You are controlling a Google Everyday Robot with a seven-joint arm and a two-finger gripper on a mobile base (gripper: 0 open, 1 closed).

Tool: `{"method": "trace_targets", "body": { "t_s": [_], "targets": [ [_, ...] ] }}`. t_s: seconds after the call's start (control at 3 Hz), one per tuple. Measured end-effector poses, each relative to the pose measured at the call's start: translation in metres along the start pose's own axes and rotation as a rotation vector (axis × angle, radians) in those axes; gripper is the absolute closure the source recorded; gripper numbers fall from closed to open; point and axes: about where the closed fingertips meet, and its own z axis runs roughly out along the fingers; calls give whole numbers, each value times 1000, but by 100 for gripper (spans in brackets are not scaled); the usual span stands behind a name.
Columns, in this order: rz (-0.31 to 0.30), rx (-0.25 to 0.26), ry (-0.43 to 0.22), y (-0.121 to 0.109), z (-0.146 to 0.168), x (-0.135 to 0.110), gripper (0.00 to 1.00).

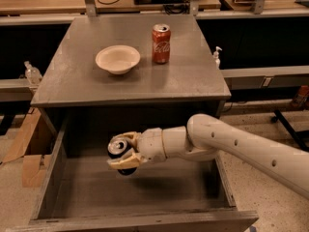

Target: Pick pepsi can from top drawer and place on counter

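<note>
Lab, scuffed square grey counter [193,83] over the open shallow grey top drawer [50,178] | my two-finger gripper [119,153] clamped on the small dark pepsi can [117,146], left-of-middle in the drawer, seemingly off its floor | can tilted, silver top up-left | counter lies above and behind my hand.

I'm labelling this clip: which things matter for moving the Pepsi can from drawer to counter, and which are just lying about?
Job: gripper, shut on the pepsi can over the open drawer; counter.
Lying about: bowl and Coke can on the counter; cardboard on the floor.
</note>
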Motion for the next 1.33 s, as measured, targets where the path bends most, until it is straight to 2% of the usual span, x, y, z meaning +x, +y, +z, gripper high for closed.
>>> {"method": "trace_targets", "body": {
  "t_s": [0.33,0.67,1.0,1.33],
  "targets": [
    [-62,38,114,-10,-24,-51,100],
    [-81,114,147,-40,-48,-112,100],
    [-87,183,139,-82,-56,-169,100],
    [-94,235,97,-132,-32,-221,100]
  ]
}}
